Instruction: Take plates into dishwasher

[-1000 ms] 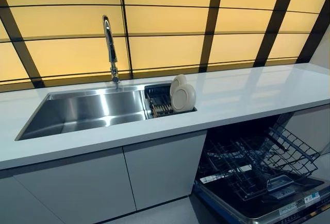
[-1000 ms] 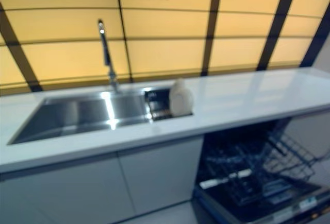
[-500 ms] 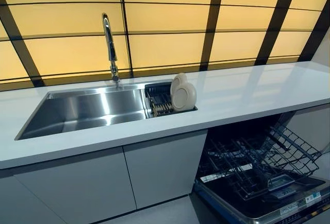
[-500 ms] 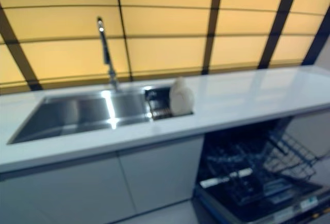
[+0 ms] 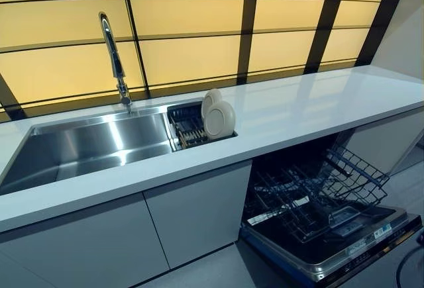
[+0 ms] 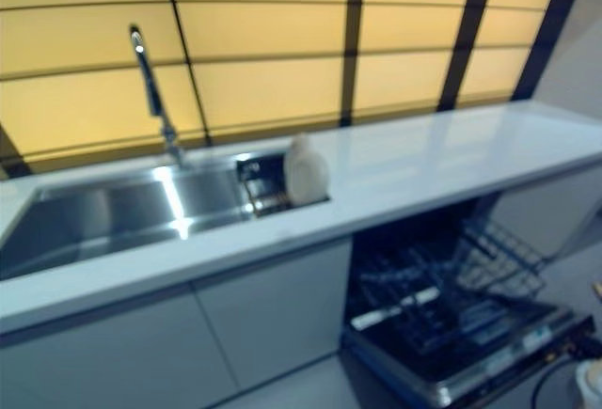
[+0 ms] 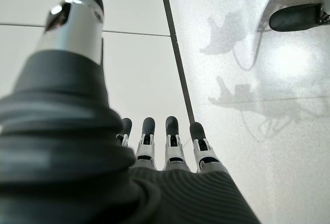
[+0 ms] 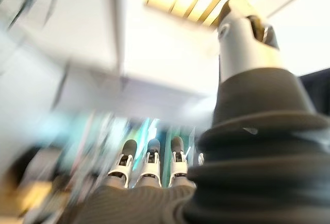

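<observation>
Robot hands (image 7: 170,152) empty; cream plates (image 5: 218,118) upright.

This is a kitchen, and a showroom-tidy one. A long white stone-like countertop (image 5: 318,106) runs the width of the room, with a rectangular stainless steel sink (image 5: 86,145) sunk into it. Behind the sink rises a tall chrome tap (image 5: 114,59). At the sink's right end sits a dark wire drying rack (image 5: 187,129) with two round cream plates (image 5: 217,114) standing on edge in it. Under the countertop are plain pale grey cabinet doors (image 5: 199,212); to the right of them a built-in dishwasher (image 5: 331,235) stands with its door dropped down and its black wire basket (image 5: 318,192) pulled out. Behind the countertop the wall is glowing amber panels (image 5: 192,56) divided by dark strips.
</observation>
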### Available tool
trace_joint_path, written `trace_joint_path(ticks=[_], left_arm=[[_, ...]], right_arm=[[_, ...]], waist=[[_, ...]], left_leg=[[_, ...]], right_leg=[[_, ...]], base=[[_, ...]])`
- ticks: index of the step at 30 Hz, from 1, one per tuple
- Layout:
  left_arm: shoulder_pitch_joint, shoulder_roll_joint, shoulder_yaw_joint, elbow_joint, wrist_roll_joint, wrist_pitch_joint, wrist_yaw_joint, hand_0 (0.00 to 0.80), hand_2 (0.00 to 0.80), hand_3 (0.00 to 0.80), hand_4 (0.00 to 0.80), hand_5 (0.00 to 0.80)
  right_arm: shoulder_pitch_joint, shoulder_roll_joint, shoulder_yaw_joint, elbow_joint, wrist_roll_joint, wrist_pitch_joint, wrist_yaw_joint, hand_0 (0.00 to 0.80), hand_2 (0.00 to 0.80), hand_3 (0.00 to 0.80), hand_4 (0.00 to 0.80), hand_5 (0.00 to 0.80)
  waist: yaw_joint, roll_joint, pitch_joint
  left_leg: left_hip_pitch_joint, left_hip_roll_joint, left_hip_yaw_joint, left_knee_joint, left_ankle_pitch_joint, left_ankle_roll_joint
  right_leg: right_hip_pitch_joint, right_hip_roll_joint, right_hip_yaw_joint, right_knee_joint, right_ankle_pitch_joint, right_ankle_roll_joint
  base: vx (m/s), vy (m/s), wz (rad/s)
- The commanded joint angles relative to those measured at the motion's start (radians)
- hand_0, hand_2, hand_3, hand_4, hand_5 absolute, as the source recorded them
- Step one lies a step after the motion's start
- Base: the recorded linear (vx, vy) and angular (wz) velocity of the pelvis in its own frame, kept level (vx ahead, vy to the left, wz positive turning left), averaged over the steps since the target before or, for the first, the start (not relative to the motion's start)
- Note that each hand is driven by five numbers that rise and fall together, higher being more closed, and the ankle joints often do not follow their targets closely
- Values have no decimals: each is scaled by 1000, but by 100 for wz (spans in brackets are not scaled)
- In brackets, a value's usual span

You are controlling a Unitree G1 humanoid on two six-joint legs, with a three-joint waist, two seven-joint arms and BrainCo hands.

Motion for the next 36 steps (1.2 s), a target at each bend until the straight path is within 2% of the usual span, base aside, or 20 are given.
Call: trace_joint_path(ticks=[1,9,21,36], left_arm=[[-55,15,31,13,14,-2,27,0,0,0,0,0],[-31,4,40,57,23,4,48,0,0,0,0,0],[-28,17,52,74,31,-17,36,0,0,0,0,0],[-33,15,40,60,32,-14,39,0,0,0,0,0]], right_arm=[[-88,-30,49,-52,-26,27,115,0,0,0,0,0],[-161,-29,124,-62,-25,51,233,0,0,0,0,0],[-192,-30,151,-60,-13,62,245,0,0,0,0,0],[-191,-15,163,-77,-14,78,251,0,0,0,0,0]], waist=[[43,-55,-17],[73,-60,-24],[89,-58,-22],[84,-58,-19]], left_leg=[[-6,-66,-15,-2,-24,52],[-10,-62,-20,-2,-24,49],[-12,-60,-33,-2,-22,46],[-7,-57,-31,-2,-21,44]], right_leg=[[-12,-32,1,16,34,37],[-6,-39,-31,14,27,34],[0,-50,-56,16,25,39],[4,-48,-57,19,23,39]], base=[[41,18,1],[6,0,4],[0,-2,6],[-1,-3,1]])
